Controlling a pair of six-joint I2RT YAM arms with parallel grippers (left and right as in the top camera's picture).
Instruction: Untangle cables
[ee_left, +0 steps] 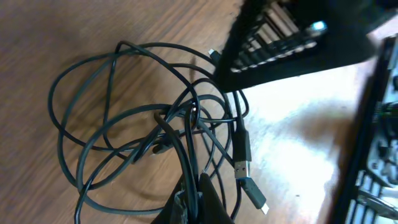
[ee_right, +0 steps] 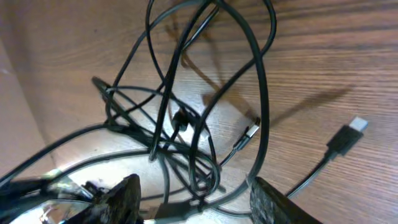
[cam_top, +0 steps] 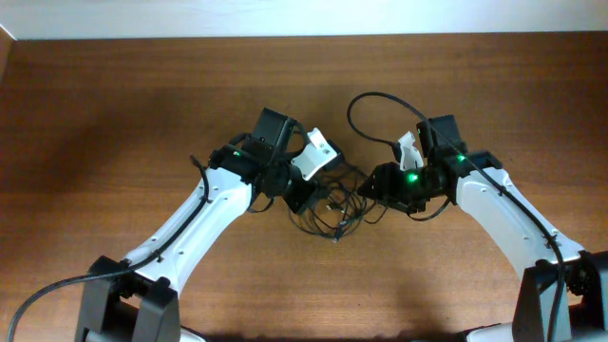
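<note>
Black cables [cam_top: 332, 204] sit knotted on the table [cam_top: 142, 114] between our arms; left gripper [ee_left: 194, 188] pinches a strand, we think to anchor the knot; right gripper [ee_right: 196, 200] has jaws apart over loops, holding nothing.

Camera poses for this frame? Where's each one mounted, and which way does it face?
Overhead: above the table, facing straight down; left arm, right arm, cables between them.
Left wrist: on the left arm, looking along the left hand, shut on the cables.
Right wrist: on the right arm, looking down past the open right hand.
Shared: all three see the same tangle.
</note>
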